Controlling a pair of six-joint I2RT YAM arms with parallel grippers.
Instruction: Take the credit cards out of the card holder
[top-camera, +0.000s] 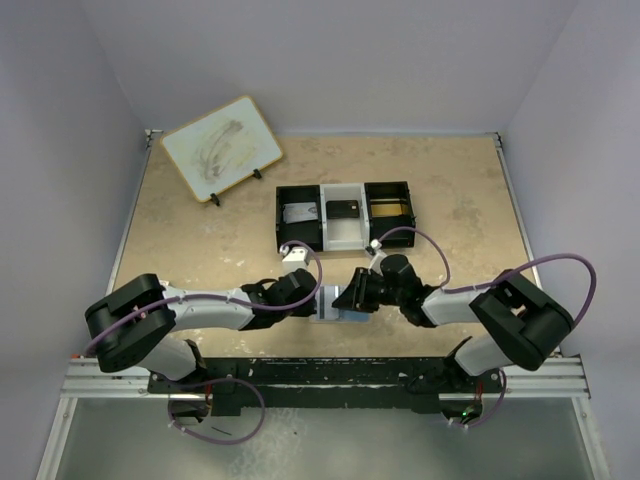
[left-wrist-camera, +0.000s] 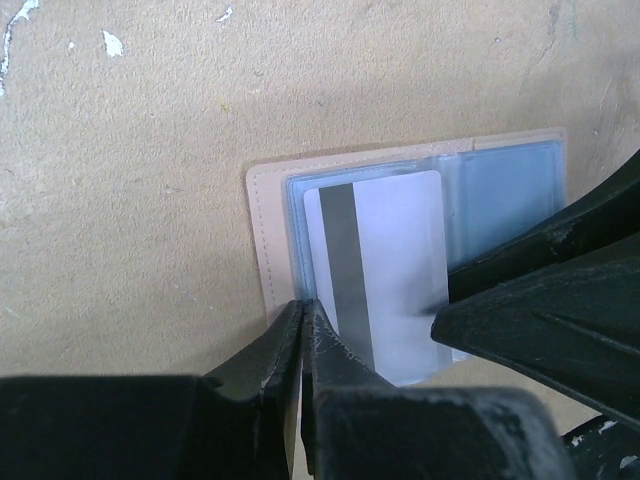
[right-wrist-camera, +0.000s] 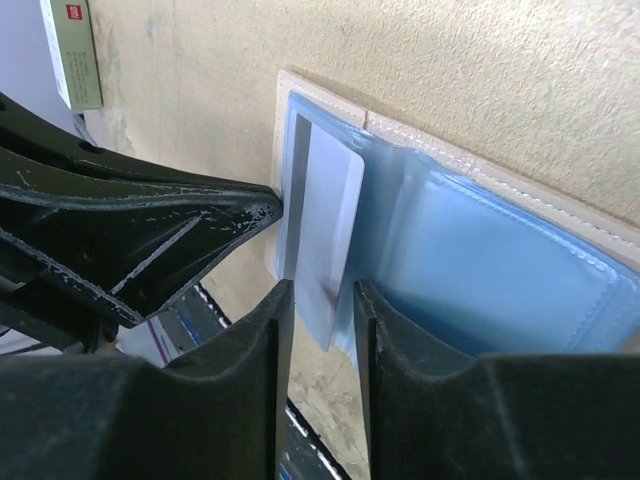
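Grey card (top-camera: 300, 212), black card (top-camera: 343, 209) sit in tray (top-camera: 345, 187); white card (left-wrist-camera: 395, 260) partly out of holder (left-wrist-camera: 268, 240), my left pincer (left-wrist-camera: 305, 315) shut beside it, right pincer (right-wrist-camera: 322, 300) narrow astride it, grip unclear.

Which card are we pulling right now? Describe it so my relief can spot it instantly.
At the near edge of the table, the open pale-blue card holder lies between the left gripper and the right gripper. Sticking from its left-hand pocket is a white card with a grey stripe; the tray holds a grey card, a black card and a gold item.
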